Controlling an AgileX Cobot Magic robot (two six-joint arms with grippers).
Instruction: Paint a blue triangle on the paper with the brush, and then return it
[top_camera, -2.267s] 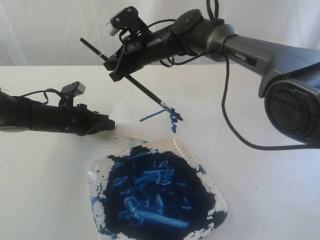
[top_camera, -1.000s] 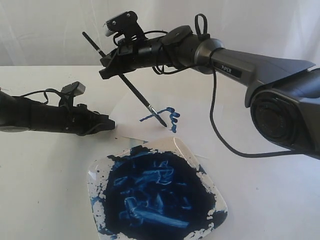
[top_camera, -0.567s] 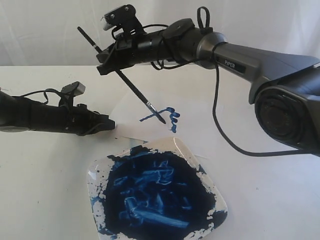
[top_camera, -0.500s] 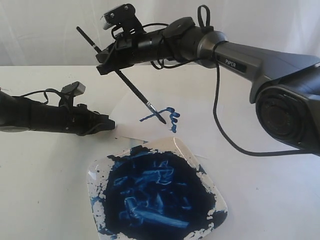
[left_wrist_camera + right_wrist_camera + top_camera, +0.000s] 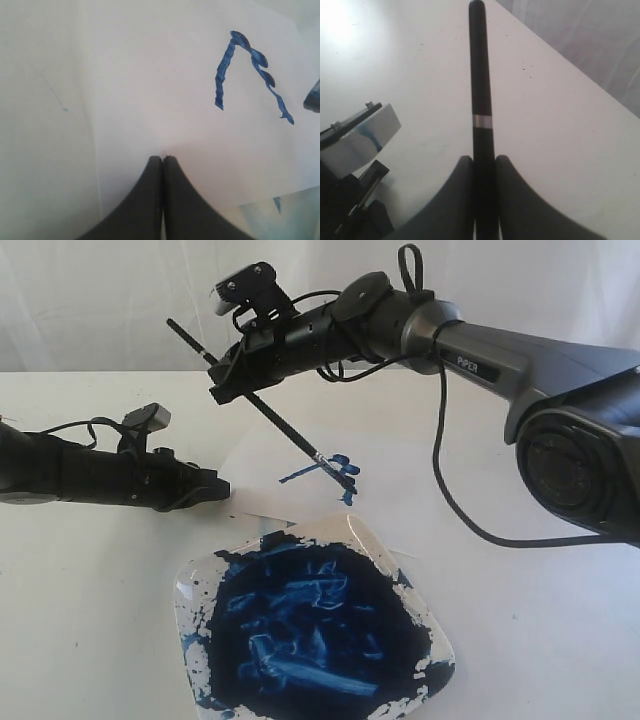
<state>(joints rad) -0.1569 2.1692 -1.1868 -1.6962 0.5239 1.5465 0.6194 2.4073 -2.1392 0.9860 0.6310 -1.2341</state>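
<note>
Above the paper (image 5: 300,502), the right gripper (image 5: 483,167) clamps the brush (image 5: 481,90), tip seemingly on the blue triangle (image 5: 220,80).

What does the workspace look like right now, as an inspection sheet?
Surface: white table, faint speck beside the paper.
Job's things: paper lies flat; blue triangle has two strokes, third side missing; brush tilted, tip at the strokes.
Clutter: square dish smeared with dark blue paint.
Grippers: right gripper fingers clamp the brush handle; left gripper fingers shut, empty, over the paper's edge.
Cables: black cable hangs from the right arm; another loops on the left arm.
Surroundings: white curtain behind.
</note>
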